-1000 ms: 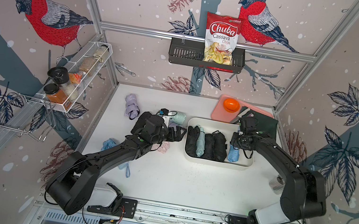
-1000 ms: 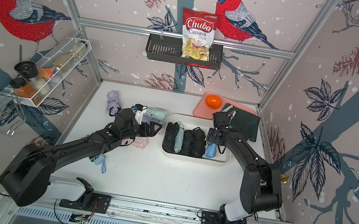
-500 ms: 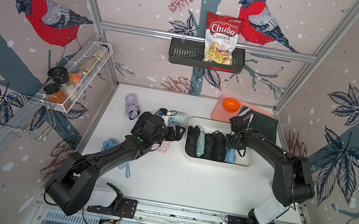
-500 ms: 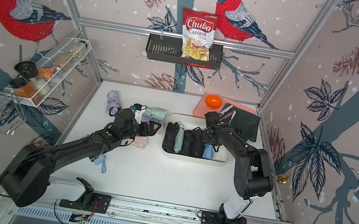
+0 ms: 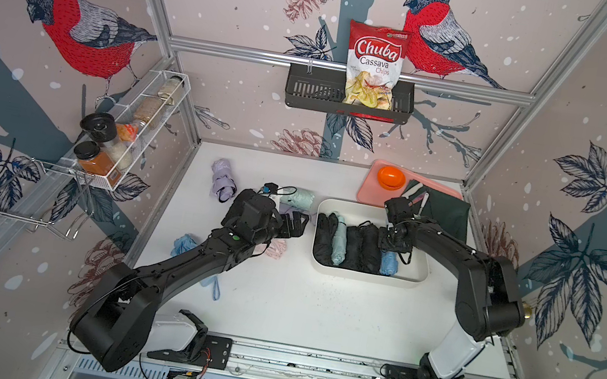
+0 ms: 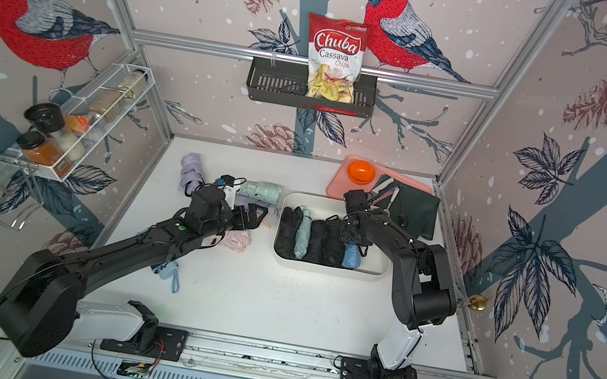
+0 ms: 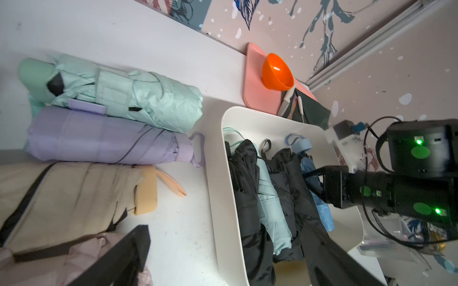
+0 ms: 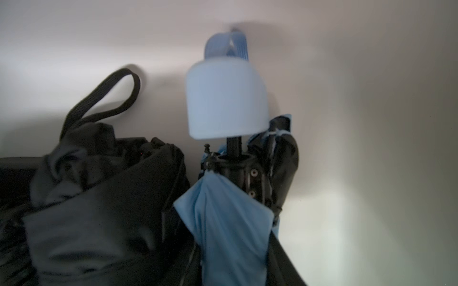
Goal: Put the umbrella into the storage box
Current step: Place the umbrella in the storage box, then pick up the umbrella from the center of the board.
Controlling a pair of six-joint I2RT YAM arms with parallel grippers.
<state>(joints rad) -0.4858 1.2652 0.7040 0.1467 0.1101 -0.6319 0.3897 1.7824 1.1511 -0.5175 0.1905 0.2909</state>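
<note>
The cream-white storage box (image 5: 415, 261) (image 6: 378, 254) (image 7: 218, 198) holds a row of folded umbrellas: black ones, a mint one and, at the right end, a blue umbrella (image 5: 389, 262) (image 6: 351, 259) (image 7: 322, 213) (image 8: 223, 222). My right gripper (image 5: 393, 243) (image 6: 354, 241) (image 8: 235, 272) reaches down into the box with a finger on each side of the blue umbrella. Its fabric fills the gap, and whether the fingers still squeeze it does not show. My left gripper (image 5: 293, 224) (image 6: 252, 218) (image 7: 223, 260) hovers open and holds nothing, just left of the box.
Loose umbrellas lie left of the box: mint (image 5: 298, 197), lilac (image 5: 220, 184), pink (image 5: 277, 247), beige (image 7: 74, 198) and blue (image 5: 184, 243). Behind the box are a pink tray (image 5: 370, 194), an orange bowl (image 5: 391, 177) and a green cloth (image 5: 444, 217). A spice rack (image 5: 122, 133) hangs left.
The right arm's elbow has swung in toward the box, and its gripper has shifted slightly left and nearer along the blue umbrella. The left arm has moved slightly left.
</note>
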